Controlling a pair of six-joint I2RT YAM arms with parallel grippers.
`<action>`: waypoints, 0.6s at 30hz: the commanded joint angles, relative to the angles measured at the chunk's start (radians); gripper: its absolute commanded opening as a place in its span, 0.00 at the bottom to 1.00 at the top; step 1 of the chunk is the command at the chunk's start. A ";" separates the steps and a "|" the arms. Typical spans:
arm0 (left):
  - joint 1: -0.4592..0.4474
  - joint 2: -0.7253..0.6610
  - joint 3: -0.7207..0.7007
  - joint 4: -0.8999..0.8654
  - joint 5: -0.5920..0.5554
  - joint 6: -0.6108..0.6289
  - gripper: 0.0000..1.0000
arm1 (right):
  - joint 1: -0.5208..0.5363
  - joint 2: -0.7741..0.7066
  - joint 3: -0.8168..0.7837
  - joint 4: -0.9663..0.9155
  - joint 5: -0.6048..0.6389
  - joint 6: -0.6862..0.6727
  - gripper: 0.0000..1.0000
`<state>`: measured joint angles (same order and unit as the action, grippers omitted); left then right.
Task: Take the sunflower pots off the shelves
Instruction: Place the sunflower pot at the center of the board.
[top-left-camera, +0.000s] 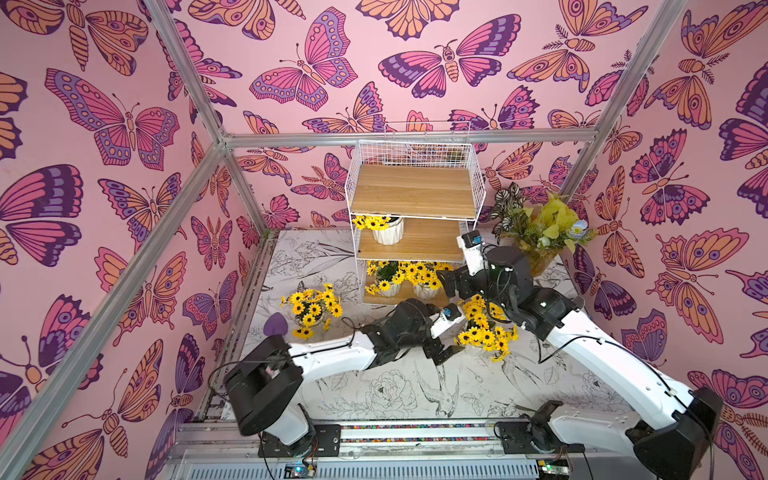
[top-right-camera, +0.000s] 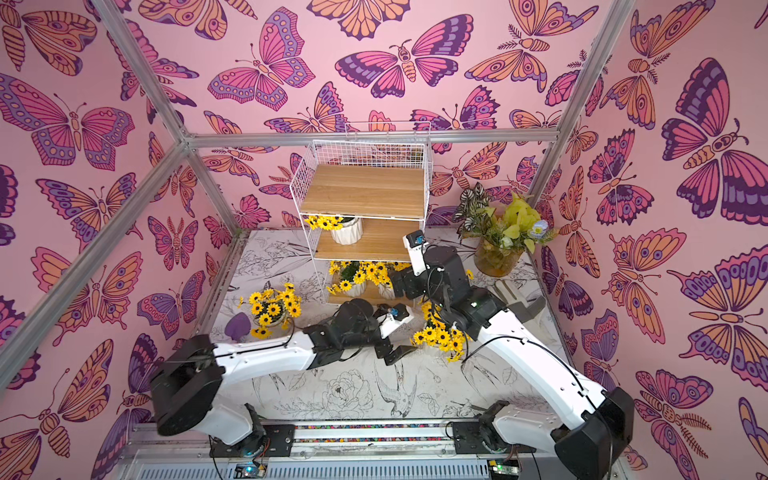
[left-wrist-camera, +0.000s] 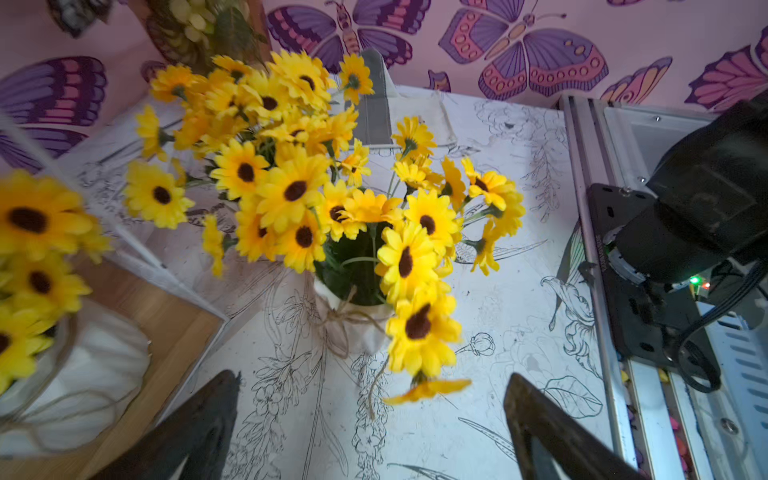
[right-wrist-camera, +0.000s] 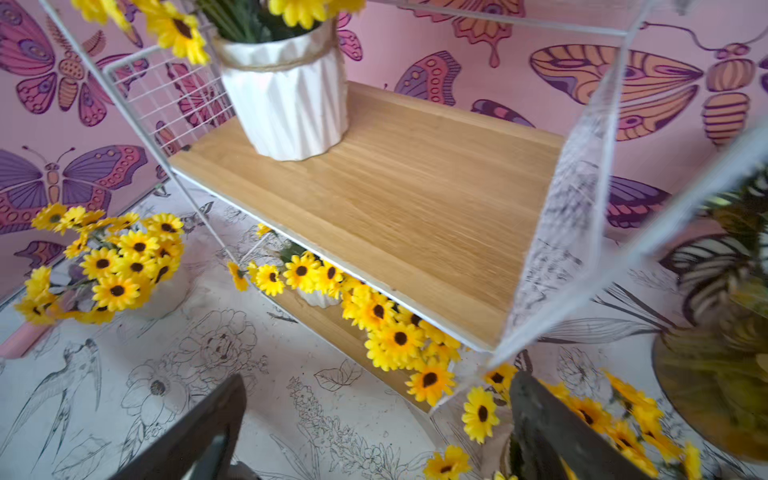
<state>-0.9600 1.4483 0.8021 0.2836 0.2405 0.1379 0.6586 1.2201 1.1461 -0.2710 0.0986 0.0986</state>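
on the white wire shelves (top-left-camera: 413, 191) three sunflower pots remain: the middle-board pot (top-left-camera: 388, 235) at its left end, and on the bottom board the left bottom pot (top-left-camera: 388, 289) and right bottom pot (top-left-camera: 424, 291). the top board is bare. other pots already stand on the floral table (top-left-camera: 395, 386). the left gripper (left-wrist-camera: 376, 376) is wide apart and empty, just short of a table pot (left-wrist-camera: 353, 328). the right gripper (right-wrist-camera: 378, 376), also apart and empty, faces the rack's open front. the step looks like a fresh reach. the right bottom pot seems nearest, so go low under the middle board and clamp the ribbed body below the blooms.
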 joint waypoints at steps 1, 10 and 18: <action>0.014 -0.149 -0.085 -0.001 -0.080 -0.054 0.99 | 0.041 0.039 0.033 0.088 -0.014 -0.047 0.99; 0.014 -0.510 -0.201 -0.118 -0.359 -0.156 0.99 | 0.080 0.171 0.054 0.254 -0.012 -0.058 0.99; 0.015 -0.757 -0.242 -0.209 -0.525 -0.176 0.99 | 0.095 0.306 0.103 0.386 -0.010 -0.082 0.99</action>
<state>-0.9527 0.7303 0.5663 0.1371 -0.1883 -0.0147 0.7490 1.4971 1.2011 0.0345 0.0914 0.0360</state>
